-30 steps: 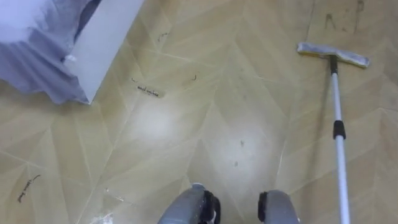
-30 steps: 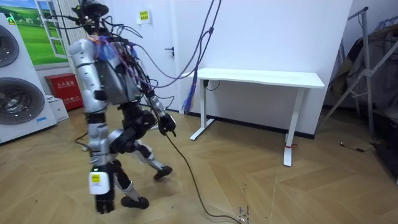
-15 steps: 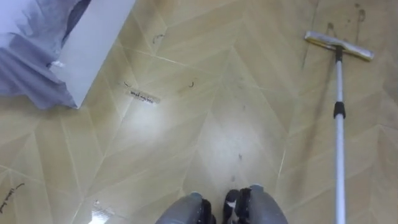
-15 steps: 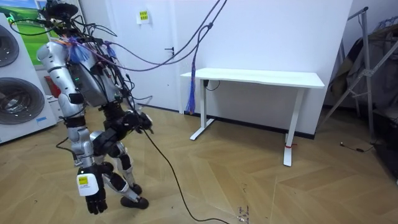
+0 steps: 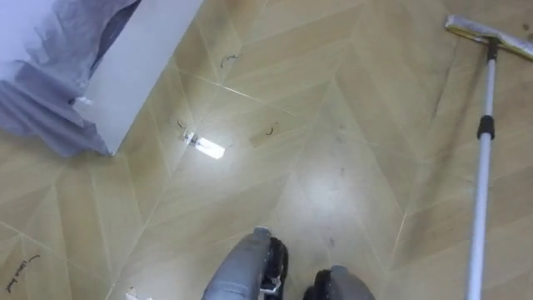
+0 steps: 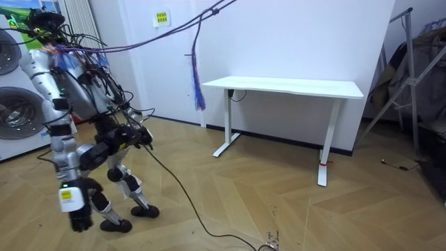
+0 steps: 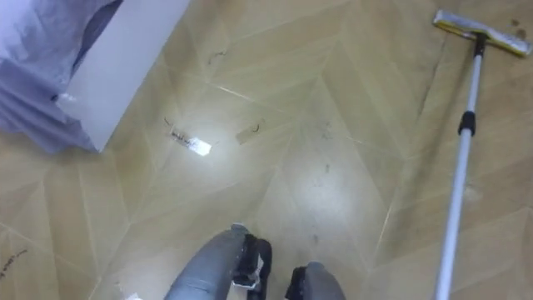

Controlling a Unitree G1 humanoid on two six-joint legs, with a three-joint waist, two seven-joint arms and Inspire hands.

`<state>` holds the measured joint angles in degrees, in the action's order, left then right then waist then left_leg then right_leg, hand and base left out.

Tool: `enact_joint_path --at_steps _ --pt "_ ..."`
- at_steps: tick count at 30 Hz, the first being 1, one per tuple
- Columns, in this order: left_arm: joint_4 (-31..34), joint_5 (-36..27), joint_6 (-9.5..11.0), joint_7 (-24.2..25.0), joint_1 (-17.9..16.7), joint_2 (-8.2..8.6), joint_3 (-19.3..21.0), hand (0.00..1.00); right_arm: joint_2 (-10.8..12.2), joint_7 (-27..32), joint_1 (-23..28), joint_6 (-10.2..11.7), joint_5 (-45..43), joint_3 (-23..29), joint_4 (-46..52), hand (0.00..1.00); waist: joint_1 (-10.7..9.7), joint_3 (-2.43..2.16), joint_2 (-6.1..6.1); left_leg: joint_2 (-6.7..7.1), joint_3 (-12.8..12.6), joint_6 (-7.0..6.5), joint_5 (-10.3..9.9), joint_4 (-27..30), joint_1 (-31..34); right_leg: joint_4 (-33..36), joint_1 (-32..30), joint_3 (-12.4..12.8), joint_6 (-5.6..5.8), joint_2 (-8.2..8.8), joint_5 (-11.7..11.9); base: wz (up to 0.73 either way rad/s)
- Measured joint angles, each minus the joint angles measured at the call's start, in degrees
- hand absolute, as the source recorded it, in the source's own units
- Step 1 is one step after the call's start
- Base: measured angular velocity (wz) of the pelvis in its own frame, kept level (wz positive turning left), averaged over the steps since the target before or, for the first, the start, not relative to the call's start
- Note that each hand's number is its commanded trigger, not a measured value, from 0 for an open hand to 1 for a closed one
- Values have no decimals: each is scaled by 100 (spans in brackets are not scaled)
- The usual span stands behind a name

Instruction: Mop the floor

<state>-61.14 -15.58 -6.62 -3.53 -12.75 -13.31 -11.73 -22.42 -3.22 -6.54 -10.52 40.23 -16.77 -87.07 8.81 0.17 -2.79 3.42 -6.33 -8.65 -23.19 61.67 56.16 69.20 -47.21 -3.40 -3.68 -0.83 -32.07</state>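
Mopping stroke, seen from the head cameras and from the room. Over the last second the flat mop head (image 5: 491, 37) has travelled toward the upper right corner of the eye views. The floor (image 5: 350, 192) and its litter have slid slightly down the frame. In the room view the robot has stepped toward the picture's left, away from the white worktop (image 6: 293, 87) and nearer the washing machines (image 6: 14, 104). This is judged to be a forward push in progress. The middle strip of floor, where a shiny scrap (image 5: 206, 148) lies, has not yet passed under the mop (image 5: 480, 167).

Its pole (image 5: 485, 92) runs down and leaves the frame at the lower right edge.

The left hand (image 6: 78, 219) hangs empty beside the leg, fingers relaxed. The right hand (image 6: 137, 132), at hip height, is too small for its hold to be told.

Materials:
- **Floor:** glossy wood-look planks laid in chevrons, with a lamp glare.
- **Mop head:** a thin rectangular pad.
- **Pole:** a slender pale tube with a dark collar (image 5: 482, 127).
- **Upper left:** a flat, straight-edged white panel (image 5: 141, 67) under soft, folded pale blue cloth (image 5: 50, 75).
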Motion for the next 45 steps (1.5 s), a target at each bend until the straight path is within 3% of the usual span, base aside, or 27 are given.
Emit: enact_joint_path --at_steps 1,2,4,6,8,10,13,14,16,18,20,21,22,23,24,25,27,29,30,32,34,35,36,38,40,43,45 --pt "-16 -5 20 10 -2 39 48 0 83 86 179 -1 -114 10 2 100 -78 -18 -96 50 -7 -24 -87 -3 -115 187 5 -6 194 78 106 0" --pt "-18 -2 19 44 -2 67 39 0 169 201 286 -1 -219 11 9 100 -156 9 -167 76 12 -44 -188 -9 -210 376 -27 2 352 94 291 0" --pt "-16 0 17 50 10 108 42 0 303 392 365 -11 -241 11 18 100 -317 2 -272 116 65 -116 -268 -43 -294 671 -284 38 470 125 593 -7" --pt "19 2 19 33 63 126 39 0 418 537 317 -8 -255 4 32 100 -397 43 -334 118 33 -154 -260 -128 -348 306 -551 155 478 172 595 -9" --pt "48 12 17 -14 85 132 20 0 515 700 277 -40 -283 35 37 100 -406 61 -332 131 -1 -112 -282 -175 -458 -735 -903 423 552 171 744 0" --pt "-5 0 -71 -89 74 144 3 0 503 773 132 -207 -470 236 38 100 -374 82 -265 123 -17 -48 -386 -155 -600 -955 -957 425 432 193 1081 -6" --pt "-67 -55 -185 -110 73 118 26 0 293 869 -516 -564 -732 432 76 100 -69 89 -47 8 -1 93 -565 -59 -705 -943 -864 274 248 194 1172 -35" --pt "-43 -70 -197 -128 71 59 22 0 174 873 -948 -664 -787 438 116 100 -22 148 85 11 25 139 -591 -60 -745 -909 -862 206 209 249 1153 -31" --pt "78 -164 -205 -159 70 -112 17 0 2 874 -1541 -647 -795 384 365 100 11 211 254 -38 71 234 -646 -11 -744 -851 -871 101 90 258 1080 -3" --pt "213 -165 -207 -273 67 -214 21 0 -230 836 -1855 -480 -720 328 587 100 111 211 375 -112 187 344 -716 78 -701 -834 -865 -8 -35 189 1012 12" --pt "397 -126 -261 -317 1 -305 15 0 -524 759 -2089 -327 -649 243 704 100 419 199 414 -345 164 467 -784 397 -667 -812 -763 -145 -191 -41 869 9" --pt "467 -131 -271 -321 -61 -341 15 0 -550 732 -2125 -335 -624 241 696 100 484 198 449 -431 129 532 -753 533 -636 -788 -737 -157 -229 -61 816 -3" --pt "606 -125 -315 -334 -228 -392 8 0 -549 656 -2145 -338 -578 231 671 100 556 208 517 -535 106 791 -524 958 -523 -692 -661 -146 -298 -113 688 -6" --pt "701 -123 -424 -335 -433 -389 0 0 -507 540 -2090 -319 -586 197 607 100 575 205 518 -573 186 838 -180 1361 -378 -631 -486 -135 -338 -153 574 -4" --pt "702 -118 -464 -320 -505 -385 -3 0 -486 482 -2016 -309 -589 170 601 100 580 199 549 -551 217 832 -117 1460 -338 -615 -409 -116 -351 -152 521 12" --pt "700 -73 -532 -246 -570 -385 -8 0 -475 326 -1838 -304 -589 171 595 100 537 180 614 -457 236 809 -140 1097 -221 -622 -306 -112 -344 -113 431 17" --pt "702 -26 -557 -110 -593 -385 7 0 -430 215 -1471 -184 -582 167 538 100 538 178 567 -404 205 829 -86 250 -15 -677 -130 -147 -346 -142 338 9" --pt "650 -9 -541 55 -553 -364 10 0 -327 66 -928 -60 -427 -3 461 100 501 166 514 -319 198 701 354 -281 75 -659 162 -170 -361 -110 99 -11" --pt "602 -10 -516 73 -511 -350 10 0 -305 39 -817 -54 -411 -4 445 100 437 153 486 -288 216 668 422 -288 61 -657 208 -184 -347 -91 34 13" --pt "317 -22 -390 76 -77 -221 24 0 -233 11 -321 -8 -453 -3 341 100 146 71 301 -198 152 363 322 -279 9 -671 318 -262 -224 42 -120 38" --pt "300 -49 -228 79 75 -136 32 0 -145 18 -54 28 -458 0 188 100 14 15 177 -77 123 207 210 -280 1 -513 273 -264 -154 165 -104 18" --pt "297 -37 -166 78 129 -111 38 0 -56 33 108 46 -447 0 149 100 -135 -2 135 49 79 119 152 -278 13 -139 104 -275 61 298 34 20" --pt "292 -12 -166 77 155 -92 38 0 8 66 175 46 -458 1 115 100 -231 -3 92 134 79 80 127 -256 17 31 31 -281 166 369 116 36" --pt "262 -5 -158 74 210 17 50 0 308 261 315 7 -471 65 -14 100 -369 -9 -80 156 112 -32 -87 -97 -46 583 -196 -201 336 365 523 16" --pt "245 -4 -161 73 213 123 78 0 452 347 275 -30 -424 115 38 100 -383 51 -147 229 201 -74 -198 -96 -141 911 -583 27 446 264 881 -23" --pt "243 -9 -158 47 213 171 17 0 537 528 123 -64 -419 183 47 100 -390 92 -157 254 182 -140 -235 -195 -266 -152 -1053 177 502 161 780 -3" --pt "189 -1 -192 2 207 174 9 0 529 648 6 -154 -442 240 37 100 -348 116 -103 260 177 -148 -322 -195 -377 -964 -1175 151 409 138 982 3"
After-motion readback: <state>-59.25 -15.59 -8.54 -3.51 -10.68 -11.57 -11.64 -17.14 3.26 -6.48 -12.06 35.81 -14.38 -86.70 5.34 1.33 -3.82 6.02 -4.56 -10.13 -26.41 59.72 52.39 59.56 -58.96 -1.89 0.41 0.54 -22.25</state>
